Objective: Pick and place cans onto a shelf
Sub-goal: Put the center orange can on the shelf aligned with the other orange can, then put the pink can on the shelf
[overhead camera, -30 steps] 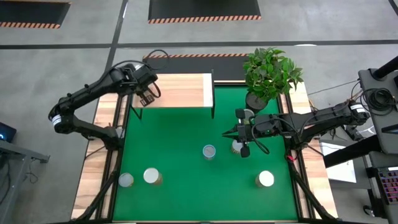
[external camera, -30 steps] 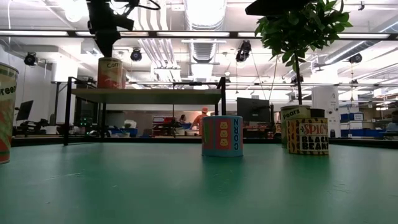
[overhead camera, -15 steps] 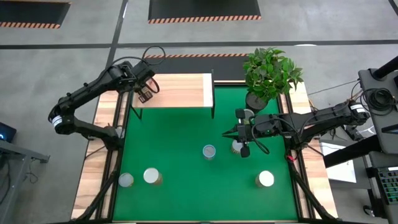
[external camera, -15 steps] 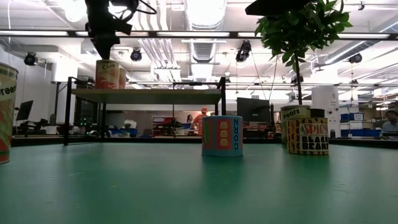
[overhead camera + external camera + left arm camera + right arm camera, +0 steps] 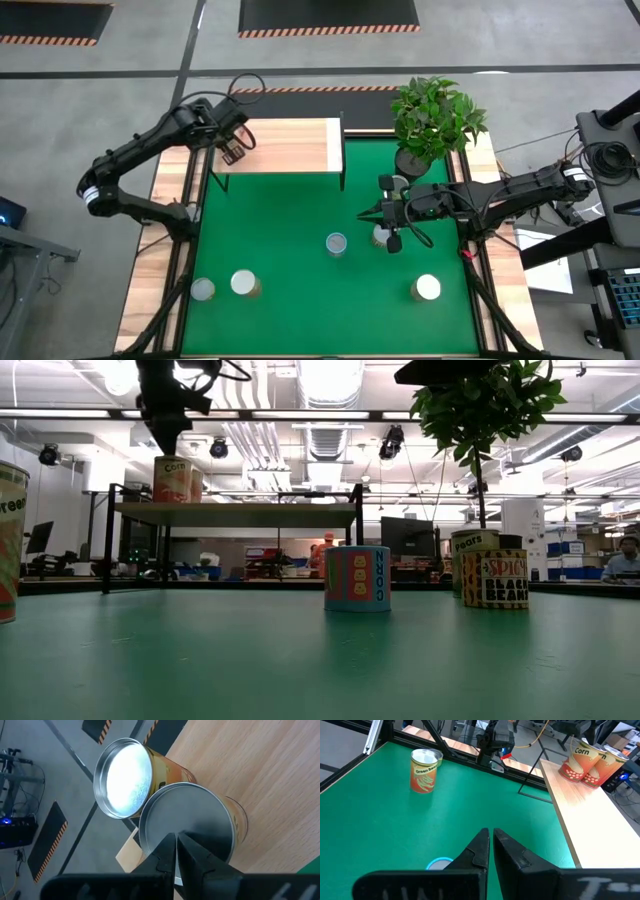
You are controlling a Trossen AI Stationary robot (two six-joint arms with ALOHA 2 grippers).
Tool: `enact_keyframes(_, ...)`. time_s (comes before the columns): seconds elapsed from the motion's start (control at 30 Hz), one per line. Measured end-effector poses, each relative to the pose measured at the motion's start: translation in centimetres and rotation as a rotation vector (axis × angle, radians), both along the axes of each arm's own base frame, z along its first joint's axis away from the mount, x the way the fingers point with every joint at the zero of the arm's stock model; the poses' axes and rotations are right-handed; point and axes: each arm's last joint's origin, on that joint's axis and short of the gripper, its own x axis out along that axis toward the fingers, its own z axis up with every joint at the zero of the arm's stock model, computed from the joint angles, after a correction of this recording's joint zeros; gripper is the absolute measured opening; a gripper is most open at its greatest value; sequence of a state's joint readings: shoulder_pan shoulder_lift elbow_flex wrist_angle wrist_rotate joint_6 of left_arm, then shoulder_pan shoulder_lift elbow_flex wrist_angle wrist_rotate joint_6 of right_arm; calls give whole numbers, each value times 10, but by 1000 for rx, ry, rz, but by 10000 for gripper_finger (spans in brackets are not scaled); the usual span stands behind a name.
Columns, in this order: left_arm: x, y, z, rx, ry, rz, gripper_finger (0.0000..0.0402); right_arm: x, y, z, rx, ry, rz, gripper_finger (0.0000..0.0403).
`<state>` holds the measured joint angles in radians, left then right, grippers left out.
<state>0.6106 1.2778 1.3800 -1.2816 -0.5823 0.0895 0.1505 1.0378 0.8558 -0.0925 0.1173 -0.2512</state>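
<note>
Two orange corn cans (image 5: 122, 777) (image 5: 200, 815) stand upright side by side on the left end of the wooden shelf (image 5: 295, 145). My left gripper (image 5: 176, 837) is shut, its tips over the nearer can's silver top; in the low view it hangs just above them (image 5: 165, 438). My right gripper (image 5: 366, 214) is shut and hovers over the green mat, above and near a blue can (image 5: 336, 243), touching nothing. Other cans stand on the mat (image 5: 427, 288) (image 5: 243, 283) (image 5: 203, 290), and one (image 5: 380, 237) sits partly under the right arm. My left gripper's shut fingertips (image 5: 170, 845) point down over the middle of the nearer corn can's lid (image 5: 200, 815). I cannot tell whether they touch it. The can stands upright on the shelf beside the other one.
A potted plant (image 5: 432, 120) stands at the mat's far right corner, behind the right arm. The rest of the shelf's plank (image 5: 270, 795) is bare wood. In the low view a black beans can (image 5: 495, 578) and a pears can (image 5: 468, 555) stand at the right.
My left gripper, shut throughout, has shifted a little toward the table's left edge over the shelf's end. In the low view the front corn can has slid slightly the same way, so the second can now shows behind it.
</note>
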Motion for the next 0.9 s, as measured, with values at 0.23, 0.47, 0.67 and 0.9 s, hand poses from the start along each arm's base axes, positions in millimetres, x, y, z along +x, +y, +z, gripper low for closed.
enact_keyframes(0.23, -2, -2, 9, 20, -38, 13, 0, 0, 0, 0, -1, 0, 0, 13)
enact_keyframes(0.47, -11, -13, 27, 52, -181, 62, 0, 0, 0, 0, 10, 0, -4, 13)
enact_keyframes(0.67, -7, -60, 38, -1, -487, -71, 0, 1, 0, -1, 74, 4, -27, 13)
enact_keyframes(0.9, 11, -144, 23, -26, -827, -475, 0, 14, 11, -18, 173, 75, -41, 13)
